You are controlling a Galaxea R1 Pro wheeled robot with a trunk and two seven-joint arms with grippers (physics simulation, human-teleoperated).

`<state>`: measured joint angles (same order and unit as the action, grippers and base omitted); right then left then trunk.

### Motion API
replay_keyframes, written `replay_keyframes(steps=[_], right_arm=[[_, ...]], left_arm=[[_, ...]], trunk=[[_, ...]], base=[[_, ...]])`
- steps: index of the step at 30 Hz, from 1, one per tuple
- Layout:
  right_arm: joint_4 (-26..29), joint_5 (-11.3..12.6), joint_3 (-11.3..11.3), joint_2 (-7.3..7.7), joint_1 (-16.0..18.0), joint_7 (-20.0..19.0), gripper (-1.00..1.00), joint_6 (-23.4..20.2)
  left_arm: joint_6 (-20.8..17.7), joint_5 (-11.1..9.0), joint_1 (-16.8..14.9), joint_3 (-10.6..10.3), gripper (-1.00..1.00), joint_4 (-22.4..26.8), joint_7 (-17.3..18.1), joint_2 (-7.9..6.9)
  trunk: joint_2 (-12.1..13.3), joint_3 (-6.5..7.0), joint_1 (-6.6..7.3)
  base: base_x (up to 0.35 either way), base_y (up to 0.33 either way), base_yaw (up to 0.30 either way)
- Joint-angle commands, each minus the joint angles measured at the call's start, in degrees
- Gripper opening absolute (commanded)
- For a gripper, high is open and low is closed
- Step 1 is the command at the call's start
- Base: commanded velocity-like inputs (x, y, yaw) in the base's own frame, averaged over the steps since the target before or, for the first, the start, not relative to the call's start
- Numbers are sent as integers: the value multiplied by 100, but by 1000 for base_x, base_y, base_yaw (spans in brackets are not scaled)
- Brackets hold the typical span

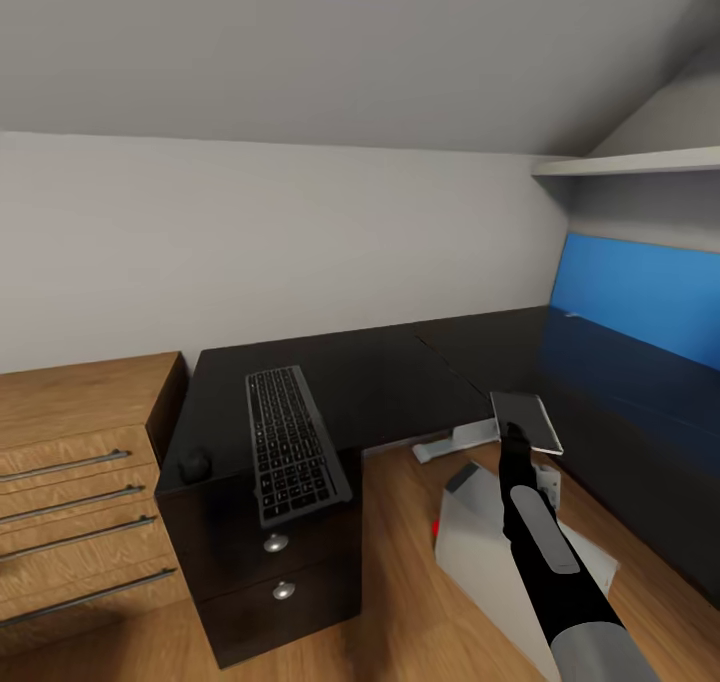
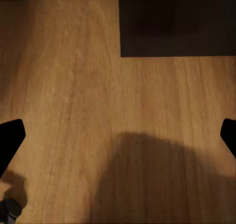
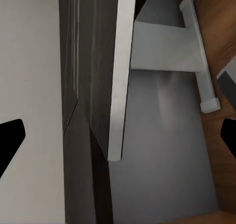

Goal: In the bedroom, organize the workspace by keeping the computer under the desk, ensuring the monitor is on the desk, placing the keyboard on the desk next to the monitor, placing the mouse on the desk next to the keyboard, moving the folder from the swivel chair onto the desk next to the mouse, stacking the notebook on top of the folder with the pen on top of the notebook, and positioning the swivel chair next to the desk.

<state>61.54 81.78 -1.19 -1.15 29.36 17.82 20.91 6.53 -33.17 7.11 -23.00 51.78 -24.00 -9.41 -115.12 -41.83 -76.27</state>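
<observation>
Right claw (image 3: pixel 118 135): fingers spread wide, holding nothing.
Left claw (image 2: pixel 118 135): also wide open and holding nothing, facing bare wooden floor (image 2: pixel 73 86).
Monitor (image 3: pixel 120 86): straight ahead of the right claw and close to it, its pale thin edge lying between the 2 fingers.
Long axis: the panel's edge runs across the line that joins the fingers, so I judge that closing would pinch its thickness.
Table leg: stands off to 1 side of the panel, beyond the claw's reach line, with its foot near the floor.
Nearer arm: the right, by far.
Table (image 1: pixel 400 372): beyond and to the left of the right claw, carrying the keyboard (image 1: pixel 290 442) and mouse (image 1: pixel 195 465).
Coming move: probably grip the panel, then lift it toward the table.
</observation>
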Motion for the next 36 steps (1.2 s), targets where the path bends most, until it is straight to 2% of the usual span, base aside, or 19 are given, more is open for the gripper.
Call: replay_keyframes(steps=[1, 8, 27, 28, 36], right_arm=[[9, 49, -4, -2, 2, 2, 100, 28], [14, 44, -4, 5, 5, -3, 100, 33], [16, 23, -47, 44, 6, 5, 100, 28], [16, 23, -47, 44, 6, 7, -100, 28], [16, 15, -46, 45, 7, 94, -100, 33]], left_arm=[[39, -60, -4, -32, 100, 3, -35, -8], [35, -58, -3, -30, 100, -16, -35, -8], [33, -58, -1, -33, 100, -19, -35, -8], [33, -58, 0, -34, 100, -19, -35, -8], [33, -58, -1, -37, 100, -19, -35, -8]], trunk=[[-2, -5, -2], [-2, -5, -2], [-2, -5, -2], [-2, -5, -2], [-2, -5, -2]], base=[[219, 52, 0], [148, 20, 0], [8, 1, 0], [0, 0, 0], [0, 0, 0]])
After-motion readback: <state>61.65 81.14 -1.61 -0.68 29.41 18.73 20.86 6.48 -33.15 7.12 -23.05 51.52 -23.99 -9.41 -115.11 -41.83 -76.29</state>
